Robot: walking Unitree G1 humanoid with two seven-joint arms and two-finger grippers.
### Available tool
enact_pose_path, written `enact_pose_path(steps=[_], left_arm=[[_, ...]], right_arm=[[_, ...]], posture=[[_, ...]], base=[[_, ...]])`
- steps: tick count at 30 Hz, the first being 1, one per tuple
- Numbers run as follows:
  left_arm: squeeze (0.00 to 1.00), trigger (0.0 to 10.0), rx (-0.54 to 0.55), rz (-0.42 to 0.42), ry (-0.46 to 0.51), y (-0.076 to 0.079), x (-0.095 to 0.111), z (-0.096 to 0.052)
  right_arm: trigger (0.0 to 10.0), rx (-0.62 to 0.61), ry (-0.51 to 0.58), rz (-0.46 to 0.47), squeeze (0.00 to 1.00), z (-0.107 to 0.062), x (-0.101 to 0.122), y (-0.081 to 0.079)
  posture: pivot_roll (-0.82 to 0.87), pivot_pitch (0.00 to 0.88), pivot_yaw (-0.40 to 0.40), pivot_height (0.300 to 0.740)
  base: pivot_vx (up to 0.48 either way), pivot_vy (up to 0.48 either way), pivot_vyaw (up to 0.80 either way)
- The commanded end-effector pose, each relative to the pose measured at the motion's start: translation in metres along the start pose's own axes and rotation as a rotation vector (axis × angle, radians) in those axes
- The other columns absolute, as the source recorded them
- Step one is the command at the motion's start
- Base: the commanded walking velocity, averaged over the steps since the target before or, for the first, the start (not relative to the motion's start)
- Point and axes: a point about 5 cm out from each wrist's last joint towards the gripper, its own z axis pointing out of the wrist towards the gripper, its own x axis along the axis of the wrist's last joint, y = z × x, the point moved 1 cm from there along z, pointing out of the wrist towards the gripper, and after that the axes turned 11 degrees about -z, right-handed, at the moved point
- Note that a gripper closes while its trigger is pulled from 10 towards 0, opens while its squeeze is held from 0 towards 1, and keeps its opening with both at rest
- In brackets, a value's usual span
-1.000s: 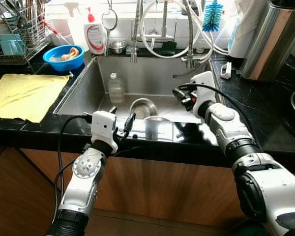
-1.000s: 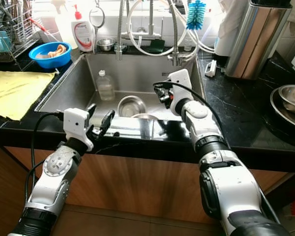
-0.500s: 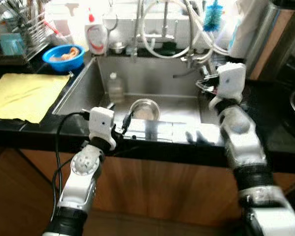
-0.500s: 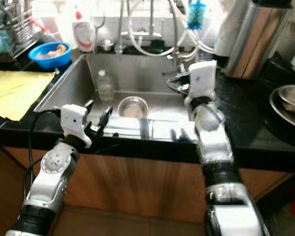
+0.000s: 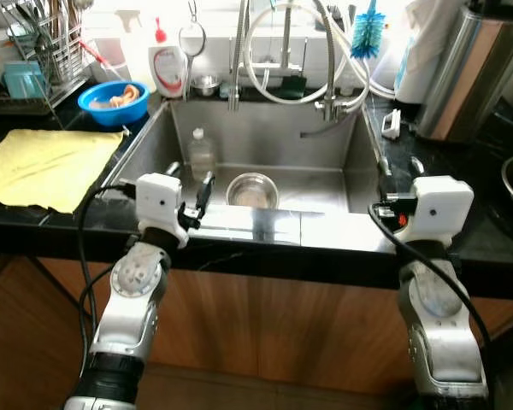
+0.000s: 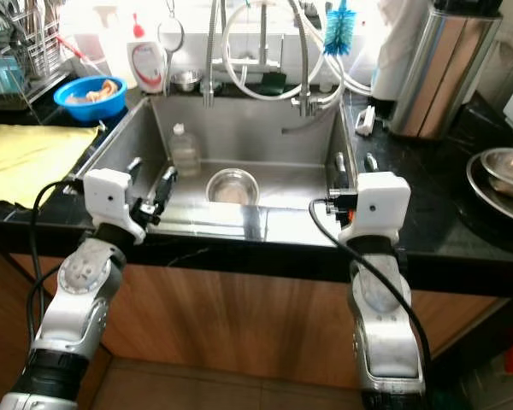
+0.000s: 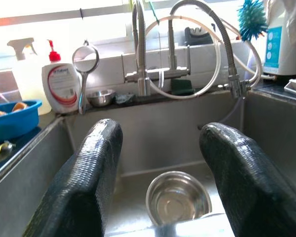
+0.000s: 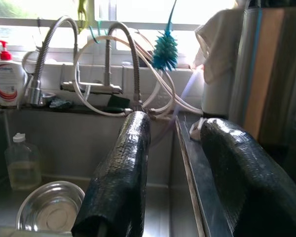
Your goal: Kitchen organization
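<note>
A small steel bowl [image 5: 252, 190] sits upright on the floor of the sink [image 5: 274, 137], with a clear plastic bottle [image 5: 202, 152] standing to its left. My left gripper [image 5: 190, 175] hovers over the sink's front left corner, open and empty. In the left wrist view its fingers [image 7: 84, 177] frame the bowl [image 7: 177, 197] below. My right gripper [image 5: 400, 166] is open and empty over the sink's right rim. The right wrist view looks past its fingers [image 8: 121, 182] at the bowl [image 8: 49, 212] and bottle [image 8: 20, 162].
A yellow cloth [image 5: 43, 164] lies on the black counter at left, behind it a blue bowl [image 5: 113, 100], a dish rack [image 5: 34, 60] and a soap bottle [image 5: 167, 67]. Faucet hoses [image 5: 282, 51] and a blue brush [image 5: 365, 34] hang behind. A steel canister [image 5: 466, 73] and stacked bowls [image 6: 500, 171] stand at right.
My right arm has drawn back from inside the sink to above its right rim. The left gripper has shifted a little left along the front edge.
</note>
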Motion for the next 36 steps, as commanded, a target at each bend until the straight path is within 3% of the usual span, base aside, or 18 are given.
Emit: enact_pose_path(steps=[1, 6, 10, 16, 24, 30, 36], left_arm=[[0.00, 10.0, 0.040, 0.031, -0.018, -0.011, -0.004, -0.005], [0.00, 10.0, 0.087, 0.048, -0.030, -0.028, -0.005, -0.010], [0.00, 10.0, 0.106, 0.059, -0.022, -0.037, -0.001, -0.010], [0.00, 10.0, 0.088, 0.031, -0.001, -0.031, 0.002, -0.010], [0.00, 10.0, 0.057, 0.017, -0.013, -0.021, -0.005, -0.008], [0.00, 10.0, 0.040, 0.005, -0.007, -0.015, -0.005, -0.006], [0.00, 10.0, 0.044, 0.001, -0.017, -0.017, -0.008, -0.005]], right_arm=[[10.0, -0.016, 0.007, 0.009, 0.00, -0.003, 0.005, 0.001], [10.0, -0.018, -0.011, -0.009, 0.00, -0.010, 0.002, 0.006], [10.0, -0.052, -0.026, -0.019, 0.00, -0.019, -0.003, 0.019], [10.0, -0.081, -0.034, -0.022, 0.00, -0.020, -0.003, 0.026], [10.0, -0.080, -0.077, 0.018, 0.00, -0.025, -0.006, 0.017], [10.0, -0.097, -0.099, 0.050, 0.00, -0.020, -0.007, 0.023], [10.0, -0.107, -0.108, 0.078, 0.00, -0.019, -0.009, 0.025]], posture=[[-0.04, 0.000, 0.033, 0.740], [-0.04, 0.000, 0.033, 0.740], [-0.03, 0.000, 0.037, 0.740], [-0.04, 0.000, 0.042, 0.740], [-0.04, 0.000, 0.046, 0.740], [-0.05, 0.000, 0.043, 0.740], [-0.06, 0.000, 0.037, 0.740]], base=[[0.000, 0.000, 0.00], [0.000, 0.000, 0.00], [0.000, 0.000, 0.00], [0.000, 0.000, 0.00], [0.000, 0.000, 0.00], [0.000, -0.394, 0.00], [0.000, -0.199, -0.63]])
